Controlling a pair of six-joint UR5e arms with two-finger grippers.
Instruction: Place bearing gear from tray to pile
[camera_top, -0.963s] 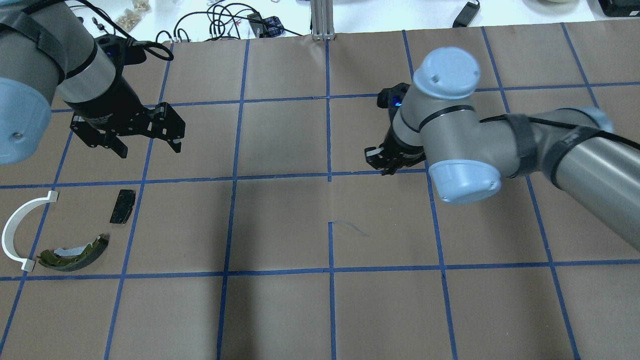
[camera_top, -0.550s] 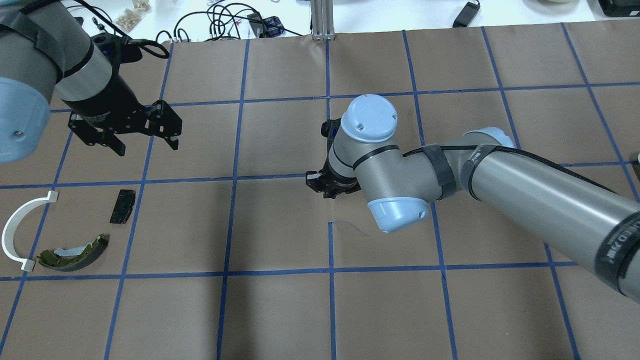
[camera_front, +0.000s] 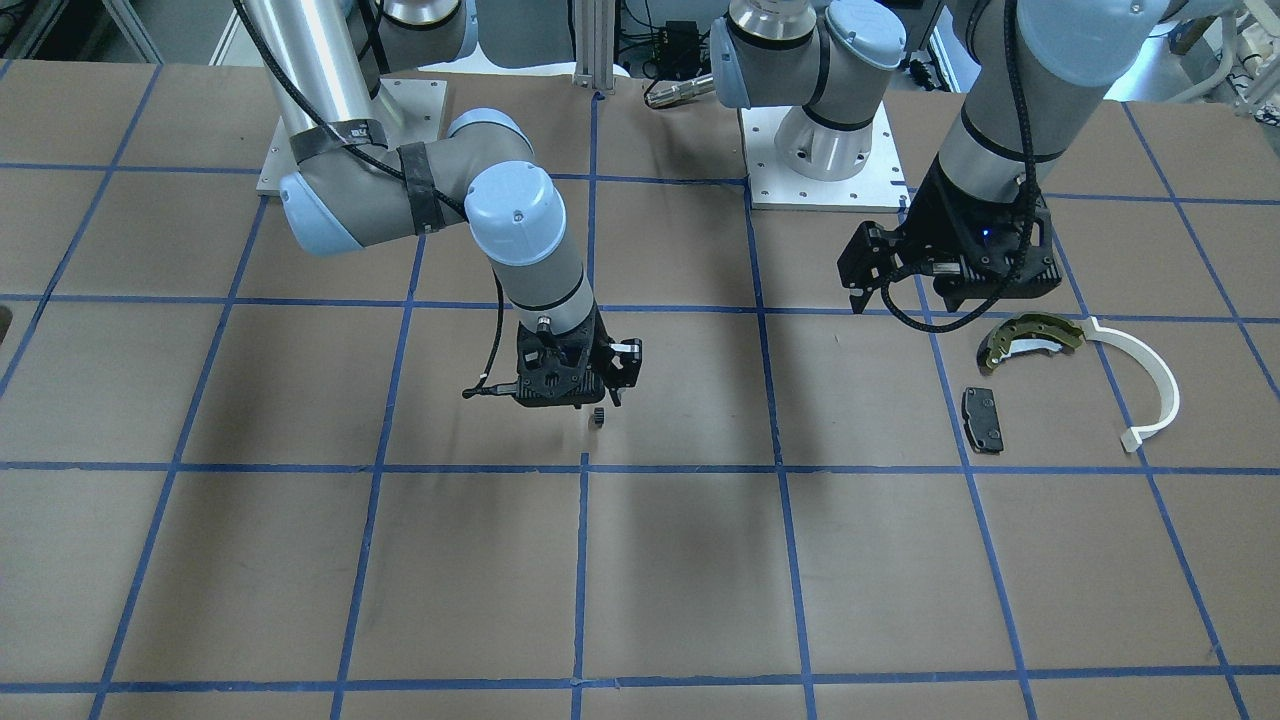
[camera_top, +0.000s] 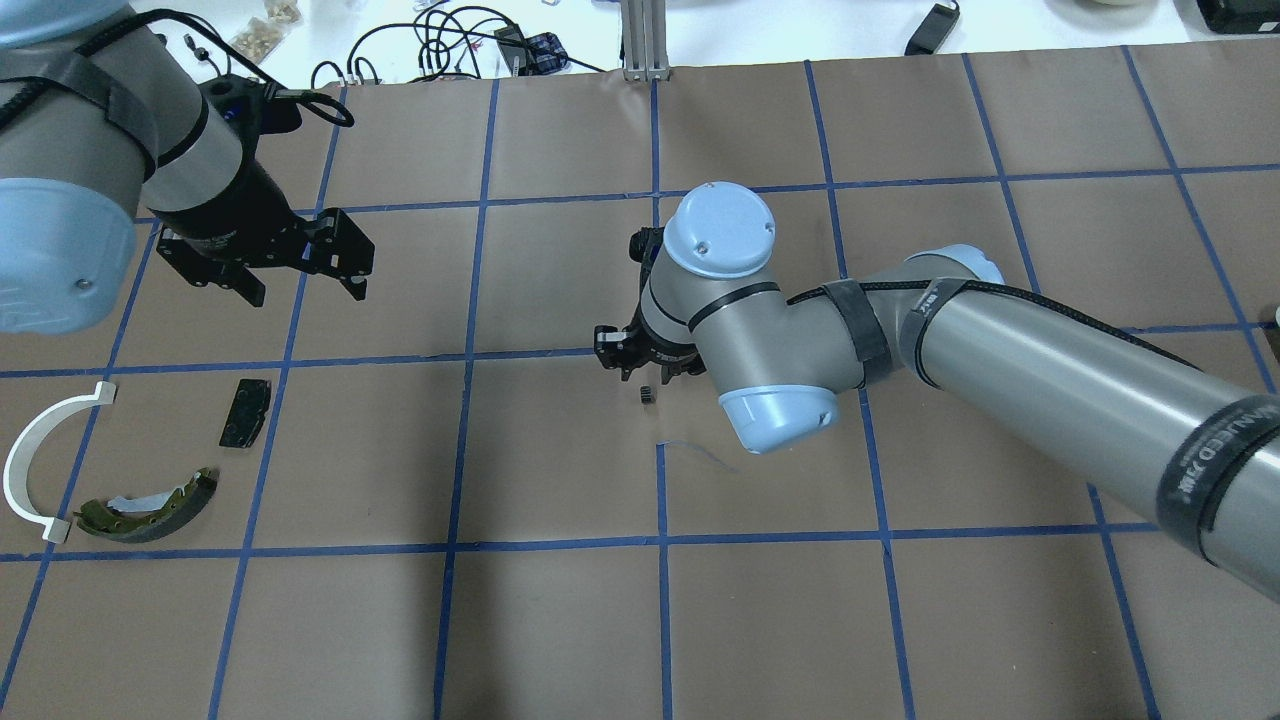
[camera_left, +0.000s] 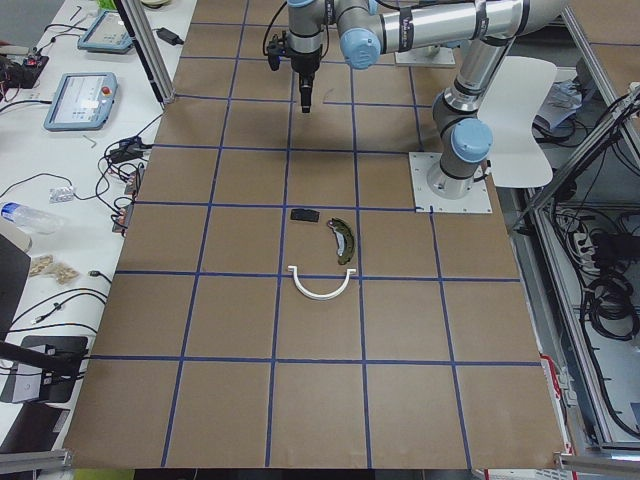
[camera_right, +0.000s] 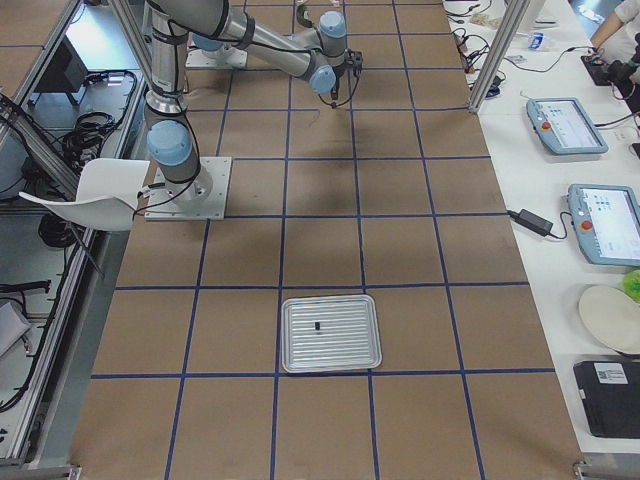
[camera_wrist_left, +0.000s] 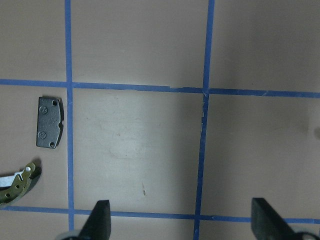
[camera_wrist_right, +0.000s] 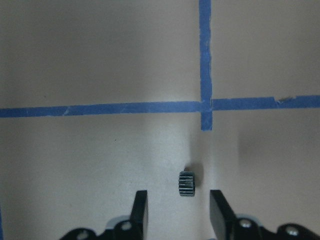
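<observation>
The bearing gear (camera_wrist_right: 186, 184) is a small dark toothed wheel. It lies free between the spread fingers of my right gripper (camera_wrist_right: 178, 212), touching neither. It shows just below the gripper in the front view (camera_front: 598, 416) and in the overhead view (camera_top: 646, 396). My right gripper (camera_top: 645, 375) is open near the table's middle. The pile is at my far left: an olive brake shoe (camera_top: 150, 505), a white arc (camera_top: 30, 460) and a black pad (camera_top: 245, 412). My left gripper (camera_top: 305, 290) hovers open and empty beyond the pile. The silver tray (camera_right: 290, 335) shows only in the right side view.
A small dark part (camera_right: 316, 326) lies in the tray. Cables and bags (camera_top: 440, 45) lie beyond the table's far edge. Blue tape lines grid the brown table (camera_top: 560, 620). The pad (camera_wrist_left: 50, 122) and shoe tip (camera_wrist_left: 15, 185) show in the left wrist view.
My right arm swung left from the table's right half to its middle. The gear now shows free under the open right gripper. My left gripper shifted only slightly.
</observation>
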